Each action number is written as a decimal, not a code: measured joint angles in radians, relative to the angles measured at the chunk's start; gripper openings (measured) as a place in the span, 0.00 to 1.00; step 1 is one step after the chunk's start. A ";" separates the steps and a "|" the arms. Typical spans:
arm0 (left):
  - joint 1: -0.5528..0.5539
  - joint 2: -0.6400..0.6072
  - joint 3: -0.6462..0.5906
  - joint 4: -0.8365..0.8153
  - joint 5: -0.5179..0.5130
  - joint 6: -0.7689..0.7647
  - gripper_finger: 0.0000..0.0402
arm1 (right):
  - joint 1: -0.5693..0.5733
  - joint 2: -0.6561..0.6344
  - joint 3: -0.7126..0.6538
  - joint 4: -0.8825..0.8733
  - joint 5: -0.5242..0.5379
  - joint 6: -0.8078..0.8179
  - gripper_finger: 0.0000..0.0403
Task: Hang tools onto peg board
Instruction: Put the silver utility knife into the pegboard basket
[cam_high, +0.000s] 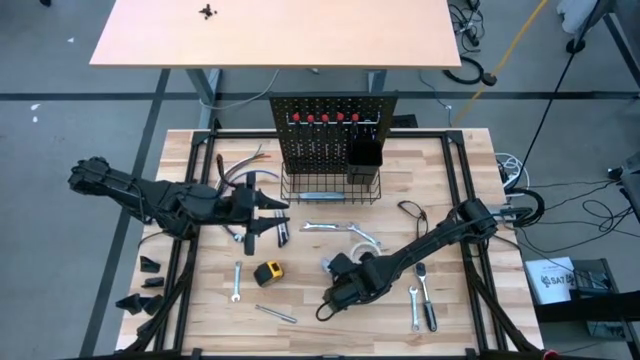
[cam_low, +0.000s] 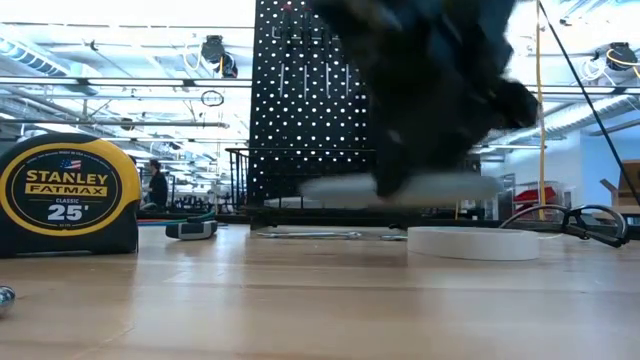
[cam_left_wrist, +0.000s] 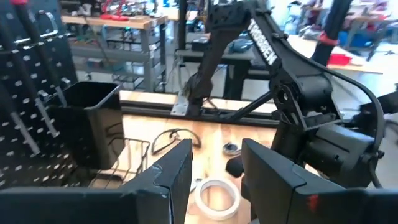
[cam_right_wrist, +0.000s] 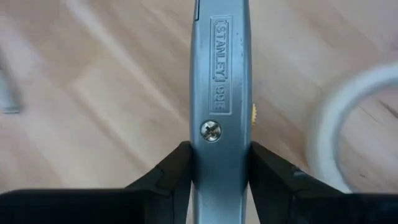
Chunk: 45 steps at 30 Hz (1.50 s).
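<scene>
Utility knife (cam_right_wrist: 219, 99) (stamped STANLEY) clamped between right gripper (cam_right_wrist: 219, 177) fingers.

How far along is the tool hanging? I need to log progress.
Done: red-handled screwdrivers hang on the peg board. In hand: the right gripper is shut on a grey utility knife. Left: tape measure, wrenches and tape roll lie on the table.

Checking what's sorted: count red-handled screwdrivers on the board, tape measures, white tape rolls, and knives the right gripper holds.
Red-handled screwdrivers on the peg board: 5
Tape measure: 1
White tape roll: 1
Utility knife in the right gripper: 1
Total: 8
</scene>
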 joint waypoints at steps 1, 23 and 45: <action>0.000 -0.003 0.000 0.005 0.012 -0.001 0.35 | 0.000 0.000 0.023 -0.008 0.010 -0.020 0.30; -0.001 -0.114 0.001 0.038 -0.238 -0.624 0.35 | -0.045 -0.005 0.569 -0.340 0.594 -0.476 0.30; -0.002 -0.007 0.001 0.041 -0.410 -0.688 0.35 | -0.160 -0.019 0.588 -0.130 0.640 -0.723 0.30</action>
